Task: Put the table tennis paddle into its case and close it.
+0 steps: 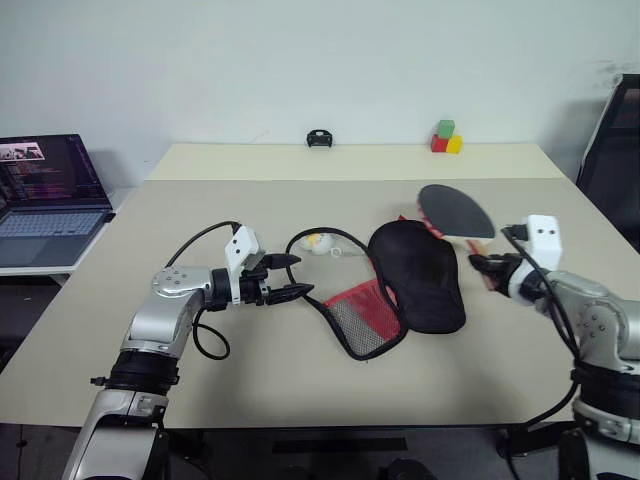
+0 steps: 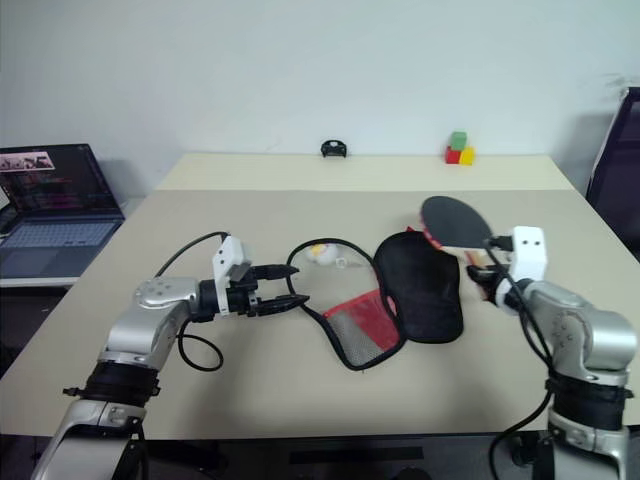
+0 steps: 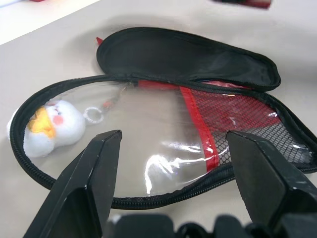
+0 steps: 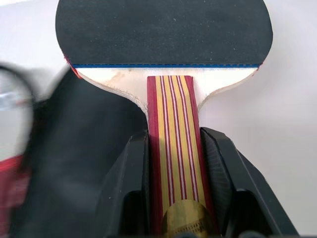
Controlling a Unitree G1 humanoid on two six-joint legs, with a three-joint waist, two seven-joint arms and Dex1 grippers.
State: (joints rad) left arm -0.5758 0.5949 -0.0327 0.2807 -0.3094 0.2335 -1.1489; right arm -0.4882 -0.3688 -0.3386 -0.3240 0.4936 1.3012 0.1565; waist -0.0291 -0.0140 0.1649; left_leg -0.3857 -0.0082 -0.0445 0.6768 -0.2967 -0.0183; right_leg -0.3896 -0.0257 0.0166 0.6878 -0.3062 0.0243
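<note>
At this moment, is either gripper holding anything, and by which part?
The right gripper holds the table tennis paddle by its striped wooden handle, one finger on each side. The left gripper is open and holds nothing, poised beside the opened case.

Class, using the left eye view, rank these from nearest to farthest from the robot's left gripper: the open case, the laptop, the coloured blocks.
1. Case: just beyond the left gripper, its zipper rim by the fingertips, mid-table.
2. Laptop: off to the robot's left, on a side table.
3. Coloured blocks: at the far edge of the table, toward the right.
</note>
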